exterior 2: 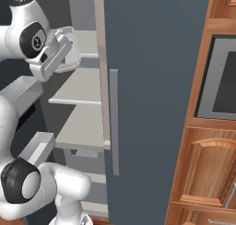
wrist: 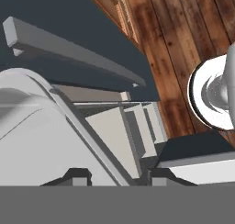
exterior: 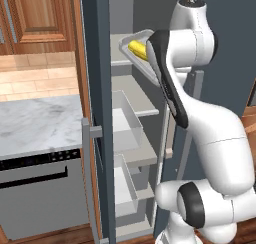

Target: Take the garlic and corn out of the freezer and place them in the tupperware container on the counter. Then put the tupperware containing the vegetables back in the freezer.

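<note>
Tupperware container (exterior: 131,52): one clear tray, tilted, at the upper freezer shelf's front edge, beside the arm's wrist.
Contents: one corn (exterior: 138,49) cob, yellow, lying inside; whether anything else is in it cannot be told.
Hand (wrist: 117,176): two dark fingertips straddle the tray's rim in the hand view; whether they clamp it cannot be told.
Freezer (exterior: 97,88): door swung wide, pale shelves stepped downward, two bins on the door's inside below the tray.
Room: the arm fills the doorway's right half.
Counter (exterior: 37,120): marbled top, left of the freezer.
</note>
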Controlling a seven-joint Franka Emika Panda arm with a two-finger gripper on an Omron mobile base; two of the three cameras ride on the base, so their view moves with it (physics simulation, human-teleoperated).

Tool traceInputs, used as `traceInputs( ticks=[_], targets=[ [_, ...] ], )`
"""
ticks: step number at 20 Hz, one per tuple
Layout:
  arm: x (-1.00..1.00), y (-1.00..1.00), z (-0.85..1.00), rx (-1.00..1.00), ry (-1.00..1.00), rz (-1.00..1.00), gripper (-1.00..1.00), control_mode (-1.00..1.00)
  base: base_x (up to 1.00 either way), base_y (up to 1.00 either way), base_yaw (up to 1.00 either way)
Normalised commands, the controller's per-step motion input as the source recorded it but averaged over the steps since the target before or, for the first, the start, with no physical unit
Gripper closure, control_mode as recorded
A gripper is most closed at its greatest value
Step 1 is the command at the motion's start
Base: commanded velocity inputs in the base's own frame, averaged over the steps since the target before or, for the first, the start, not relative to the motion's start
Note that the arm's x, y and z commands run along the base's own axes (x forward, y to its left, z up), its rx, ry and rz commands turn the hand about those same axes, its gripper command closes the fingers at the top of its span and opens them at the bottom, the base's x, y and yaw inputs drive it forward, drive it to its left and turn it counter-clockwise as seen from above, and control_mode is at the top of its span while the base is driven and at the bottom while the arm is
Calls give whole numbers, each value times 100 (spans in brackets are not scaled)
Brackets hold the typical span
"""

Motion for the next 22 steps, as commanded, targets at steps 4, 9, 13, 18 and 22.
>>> traceInputs(
  ticks=[4,9,13,18,22],
  targets=[
    [53,0,0,7,-2,3,100,-100,0,0,0],
    [47,0,0,10,-4,3,100,-100,0,0,0],
    [33,7,0,7,-8,0,100,-100,0,0,0],
    [35,12,0,4,-9,0,100,-100,0,0,0],
    [43,27,0,2,-4,0,100,-100,0,0,0]
  ],
)
